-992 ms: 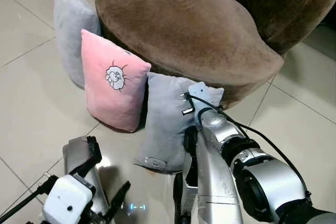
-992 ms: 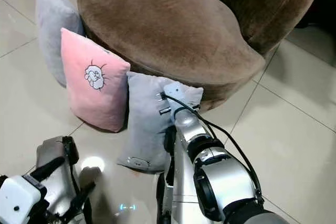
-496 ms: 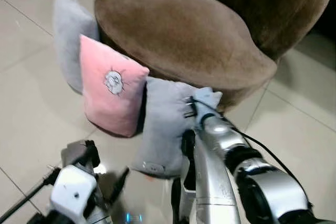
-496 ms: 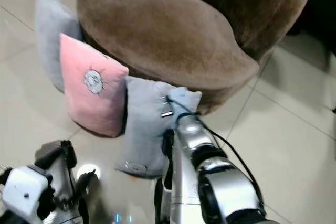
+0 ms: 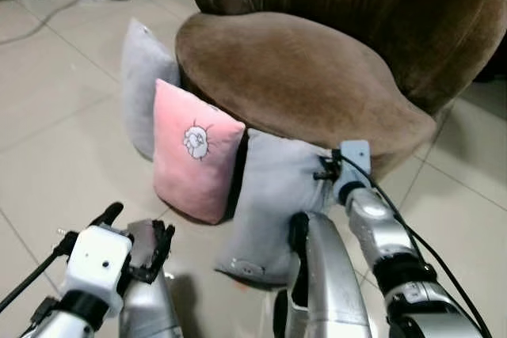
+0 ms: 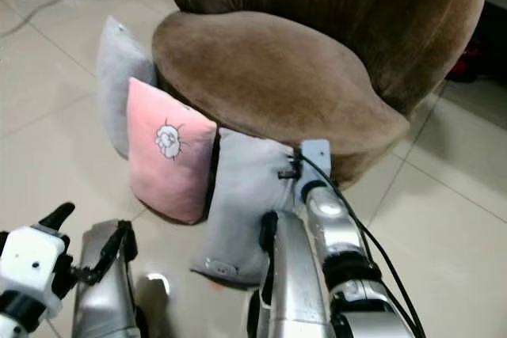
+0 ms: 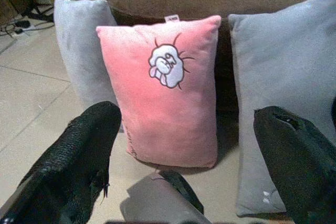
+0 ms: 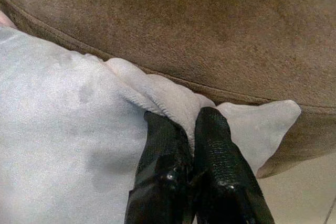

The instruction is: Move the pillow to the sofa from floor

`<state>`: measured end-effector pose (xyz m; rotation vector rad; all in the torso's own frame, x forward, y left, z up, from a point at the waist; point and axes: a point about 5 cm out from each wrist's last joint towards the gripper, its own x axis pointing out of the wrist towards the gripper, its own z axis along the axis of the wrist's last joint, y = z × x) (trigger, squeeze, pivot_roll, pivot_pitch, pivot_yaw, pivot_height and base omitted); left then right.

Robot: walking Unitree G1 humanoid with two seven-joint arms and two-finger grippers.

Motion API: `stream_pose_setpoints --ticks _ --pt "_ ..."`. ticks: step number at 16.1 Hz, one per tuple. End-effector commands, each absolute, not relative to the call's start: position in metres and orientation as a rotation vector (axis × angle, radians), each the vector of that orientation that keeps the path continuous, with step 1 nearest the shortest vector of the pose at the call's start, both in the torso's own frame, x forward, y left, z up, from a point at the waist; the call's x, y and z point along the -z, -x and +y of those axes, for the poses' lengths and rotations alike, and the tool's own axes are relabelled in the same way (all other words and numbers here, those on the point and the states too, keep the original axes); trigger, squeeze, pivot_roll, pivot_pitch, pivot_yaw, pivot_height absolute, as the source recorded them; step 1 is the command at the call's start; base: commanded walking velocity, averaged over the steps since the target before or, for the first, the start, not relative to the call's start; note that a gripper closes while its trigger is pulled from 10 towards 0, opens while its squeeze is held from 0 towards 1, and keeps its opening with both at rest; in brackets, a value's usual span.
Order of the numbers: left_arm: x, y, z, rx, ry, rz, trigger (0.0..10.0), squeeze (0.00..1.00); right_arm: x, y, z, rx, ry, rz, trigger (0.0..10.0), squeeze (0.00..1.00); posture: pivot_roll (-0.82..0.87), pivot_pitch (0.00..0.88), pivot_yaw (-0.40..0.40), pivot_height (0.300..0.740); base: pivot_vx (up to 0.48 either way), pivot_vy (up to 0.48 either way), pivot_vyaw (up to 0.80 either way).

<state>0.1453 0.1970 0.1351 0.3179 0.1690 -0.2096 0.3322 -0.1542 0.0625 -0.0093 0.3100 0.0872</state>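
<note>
Still pinched — right gripper (image 8: pixel 190 124) holds grey pillow (image 8: pixel 63 145).

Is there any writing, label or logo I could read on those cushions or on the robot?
No readable words or numbers anywhere.
Pink plush pillow: an embroidered cartoon figure, unreadable small lettering along its lower left edge; a small white tag at its top edge is too small to read.
Grey pillow pinched by the right gripper: a small patch near its lower corner, too blurred to read.
</note>
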Motion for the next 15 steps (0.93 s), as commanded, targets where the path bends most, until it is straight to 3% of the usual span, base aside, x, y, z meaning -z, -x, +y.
stream_pose_setpoints --ticks 1,3,5,8,10,12,15 --pt "-0.133 -0.147 0.196 0.206 -0.315 0.169 10.0 0.00 -0.103 -0.329 -0.173 -0.063 0.024 0.127 0.0 0.00 0.06 0.000 -0.083 0.417 0.000 0.000 0.00" --pt "-0.129 -0.156 0.193 0.219 -0.309 0.159 10.0 0.00 -0.089 -0.293 -0.168 -0.174 0.066 0.185 0.0 0.00 0.04 0.000 -0.068 0.417 0.000 0.000 0.00" --pt "-0.127 -0.163 0.189 0.241 -0.317 0.151 10.0 0.00 -0.074 -0.274 -0.168 -0.259 0.094 0.262 0.0 0.00 0.04 0.000 -0.059 0.417 0.000 0.000 0.00" --pt "-0.125 -0.165 0.191 0.247 -0.330 0.160 10.0 0.00 -0.054 -0.258 -0.178 -0.371 0.169 0.406 0.0 0.00 0.04 0.000 -0.047 0.417 0.000 0.000 0.00" --pt "-0.125 -0.166 0.194 0.247 -0.340 0.161 10.0 0.00 -0.057 -0.258 -0.177 -0.387 0.128 0.400 0.0 0.00 0.05 0.000 -0.047 0.417 0.000 0.000 0.00" --pt "-0.130 -0.168 0.203 0.217 -0.349 0.149 10.0 0.00 -0.099 -0.273 -0.176 -0.414 -0.157 0.233 0.0 0.00 0.06 0.000 -0.040 0.417 0.000 0.000 0.00" --pt "-0.134 -0.171 0.203 0.217 -0.353 0.136 10.0 0.00 -0.156 -0.296 -0.198 -0.398 -0.382 -0.012 0.0 0.00 0.06 0.000 -0.026 0.417 0.000 0.000 0.00"
